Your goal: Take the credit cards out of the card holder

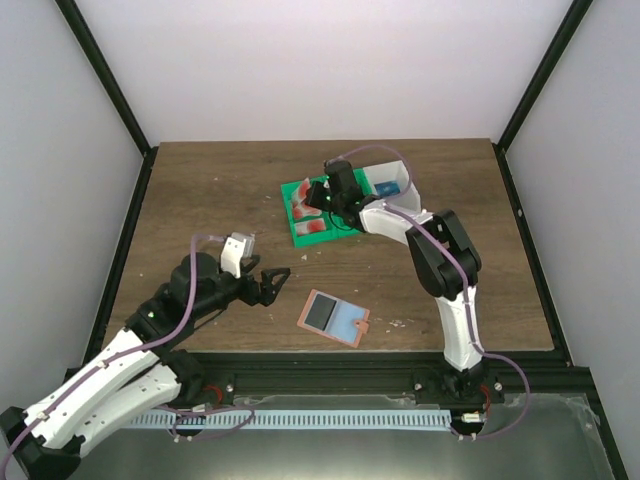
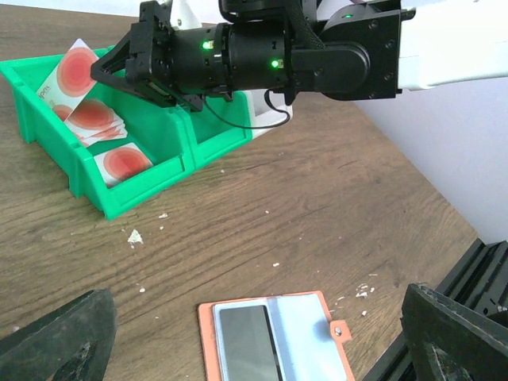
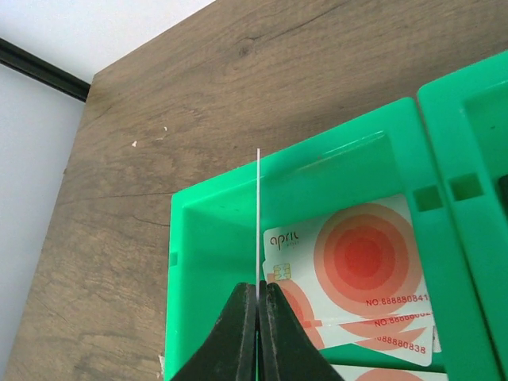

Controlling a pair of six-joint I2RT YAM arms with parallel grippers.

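The card holder [image 1: 335,318] lies open on the table near the front edge, salmon rim up, its tab to the right. In the left wrist view the card holder [image 2: 274,337] shows a dark panel in its left pocket. My left gripper [image 1: 265,283] hovers just left of it, open, with nothing between its fingers [image 2: 59,341]. My right gripper [image 3: 258,298] is shut on one credit card [image 3: 259,214], seen edge-on, above the green bin [image 3: 214,238]. Several credit cards [image 3: 365,262] with red-orange rings lie in that bin. From the left wrist view the held card [image 2: 75,67] sits tilted over the bin.
The green bin [image 1: 300,232] has a second compartment [image 2: 218,127] to the right. A white bin [image 1: 405,185] stands to the right of it. Small white crumbs [image 2: 135,236] dot the wood. The black frame rail [image 1: 350,358] runs along the table's front edge.
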